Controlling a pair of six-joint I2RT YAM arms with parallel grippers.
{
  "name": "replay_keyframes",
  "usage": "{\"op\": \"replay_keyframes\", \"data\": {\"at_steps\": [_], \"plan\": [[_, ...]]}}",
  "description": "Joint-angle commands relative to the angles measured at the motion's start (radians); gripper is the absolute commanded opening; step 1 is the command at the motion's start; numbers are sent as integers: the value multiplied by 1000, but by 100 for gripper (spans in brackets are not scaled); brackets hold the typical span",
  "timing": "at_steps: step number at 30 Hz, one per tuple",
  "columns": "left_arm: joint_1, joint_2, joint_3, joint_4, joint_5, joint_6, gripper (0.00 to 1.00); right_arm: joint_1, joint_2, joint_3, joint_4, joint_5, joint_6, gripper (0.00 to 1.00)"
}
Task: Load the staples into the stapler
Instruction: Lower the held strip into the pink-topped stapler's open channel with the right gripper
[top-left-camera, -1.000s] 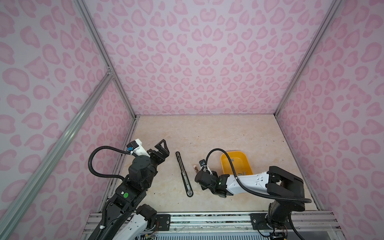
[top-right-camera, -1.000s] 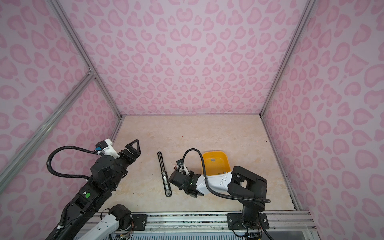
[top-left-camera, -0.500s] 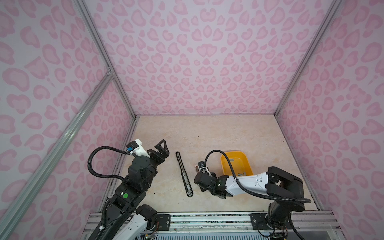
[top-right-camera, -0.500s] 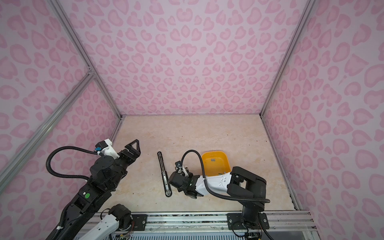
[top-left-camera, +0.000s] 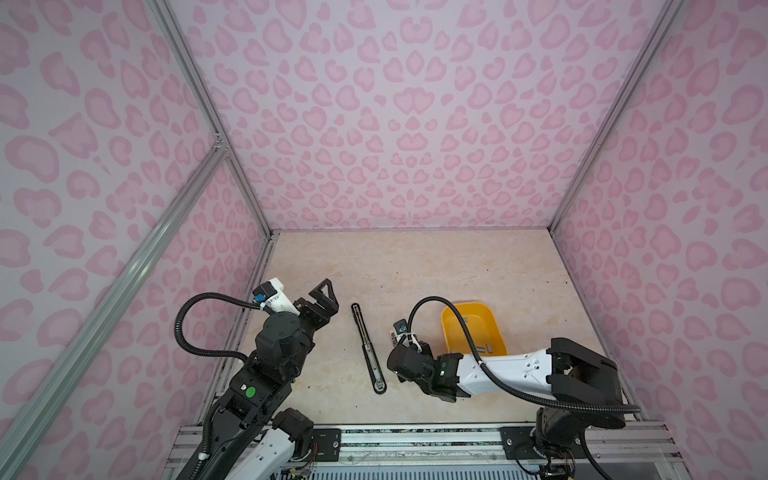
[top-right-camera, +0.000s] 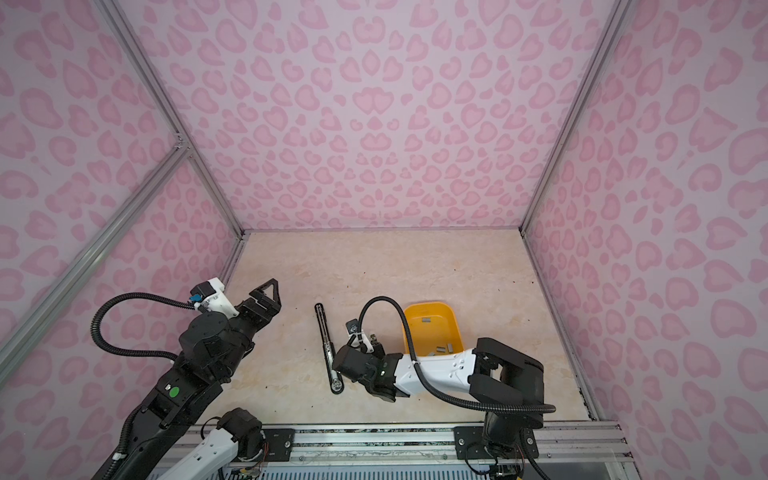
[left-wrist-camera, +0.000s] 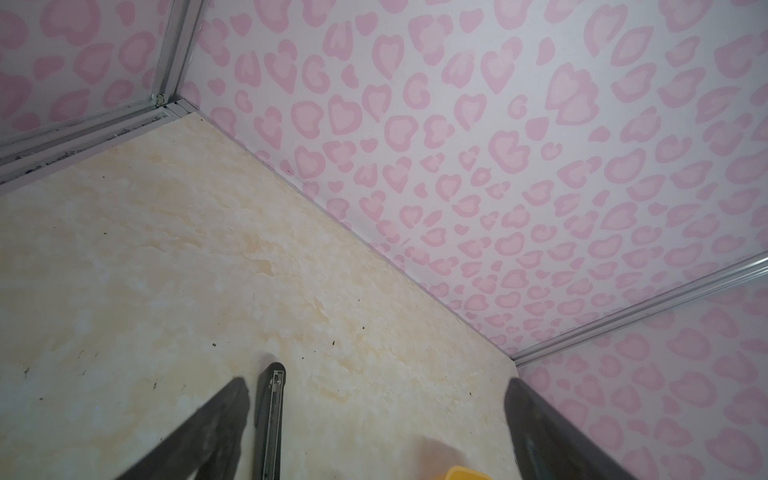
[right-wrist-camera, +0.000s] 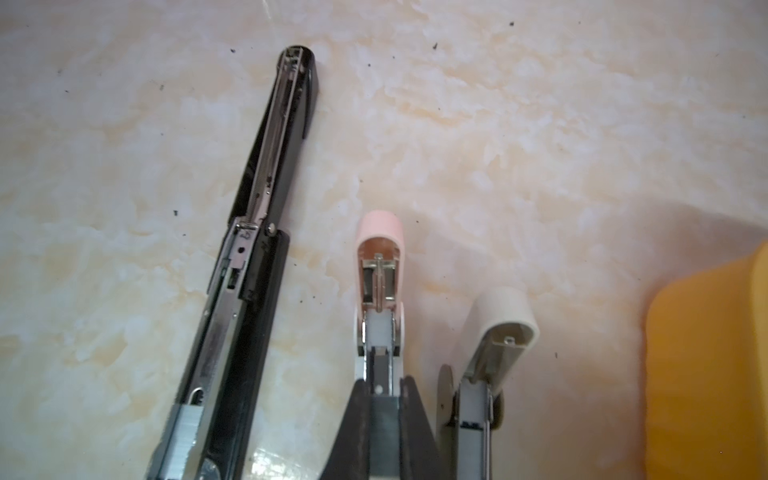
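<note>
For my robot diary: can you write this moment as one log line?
left gripper: open, empty | right gripper: shut on staple strip | strip: at open pink stapler | spare staples: in yellow tray

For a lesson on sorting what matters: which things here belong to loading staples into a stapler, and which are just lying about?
Job: right gripper, shut on a staple strip at the pink stapler; black stapler; white stapler; yellow tray of staples.
Lying about: left gripper, open, holding nothing; dark specks on the table.
</note>
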Motion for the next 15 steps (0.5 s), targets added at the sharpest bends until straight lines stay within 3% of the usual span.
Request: {"op": "replay_keyframes", "data": {"at_steps": [1, 15], "plan": [[1, -2, 2, 25, 4, -13, 97, 1, 6, -5, 95, 25, -59, 0], [1, -2, 2, 27, 6, -13, 97, -7, 54, -54, 246, 2, -136, 0]]}}
